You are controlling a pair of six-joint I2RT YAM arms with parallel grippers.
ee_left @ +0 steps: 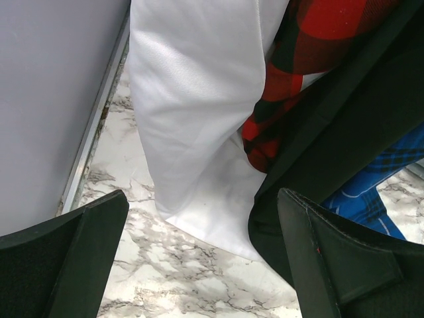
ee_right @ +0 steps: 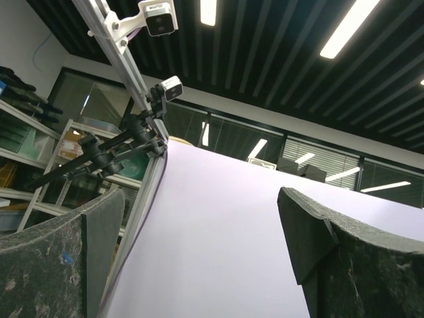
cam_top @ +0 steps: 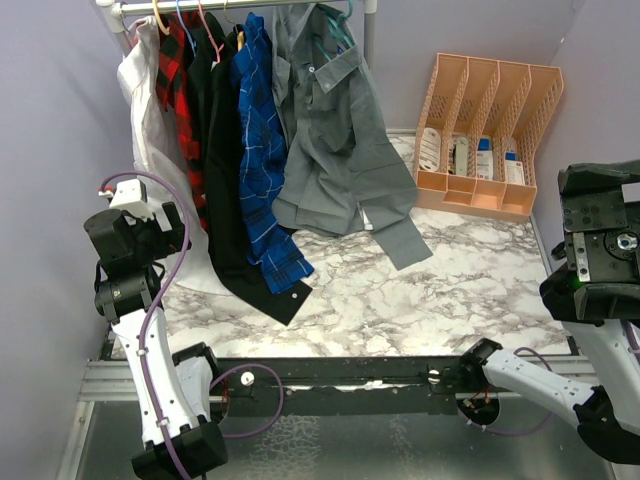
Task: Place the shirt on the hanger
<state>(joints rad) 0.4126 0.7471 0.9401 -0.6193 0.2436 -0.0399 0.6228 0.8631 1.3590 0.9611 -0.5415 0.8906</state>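
Observation:
The grey shirt (cam_top: pixel 335 130) hangs from the rail (cam_top: pixel 250 8) at the back, at the right end of the row of clothes. Its tail and one sleeve lie on the marble table (cam_top: pixel 420 300). A bit of the teal hanger (cam_top: pixel 343 32) shows at its collar. My left gripper (ee_left: pixel 202 205) is open at the table's left edge, over bare marble in front of a white garment's hem (ee_left: pixel 192 132), with nothing between its fingers. My right gripper (ee_right: pixel 199 199) is open and points up at the wall and ceiling, holding nothing. The right arm (cam_top: pixel 600 250) is far right.
On the rail, left of the grey shirt, hang a white garment (cam_top: pixel 145 110), a red-and-black plaid shirt (cam_top: pixel 180 80), a black one (cam_top: pixel 220 170) and a blue plaid one (cam_top: pixel 262 150). A peach file organiser (cam_top: pixel 485 130) stands back right. Walls close in left and right.

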